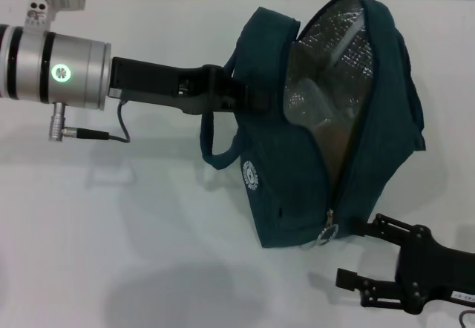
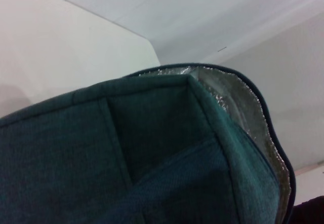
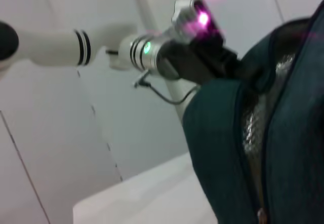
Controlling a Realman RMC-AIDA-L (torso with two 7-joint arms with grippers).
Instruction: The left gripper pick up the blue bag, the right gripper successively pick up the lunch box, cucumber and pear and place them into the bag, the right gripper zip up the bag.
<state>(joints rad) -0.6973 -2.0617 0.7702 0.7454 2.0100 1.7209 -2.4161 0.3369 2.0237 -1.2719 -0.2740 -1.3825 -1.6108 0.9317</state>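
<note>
Holding the blue bag [image 1: 312, 157] unzipped, left gripper [image 1: 252, 98] jaws pinching its side; right gripper [image 1: 371, 257] jaws spread beside the zipper pull [image 1: 329, 231], not yet zipping

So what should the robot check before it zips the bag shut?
1. Left pincer holding the blue bag by its side: ok.
2. Bag lifted with its mouth facing up: ok.
3. Zipper not yet closed, silver lining showing: ok.
4. Ring pull in plain sight at the low end of the zipper: ok.
5. Right pincer open beside the pull, not yet gripping it: ok.
6. Lunch box, cucumber and pear all inside: cannot tell.
</note>
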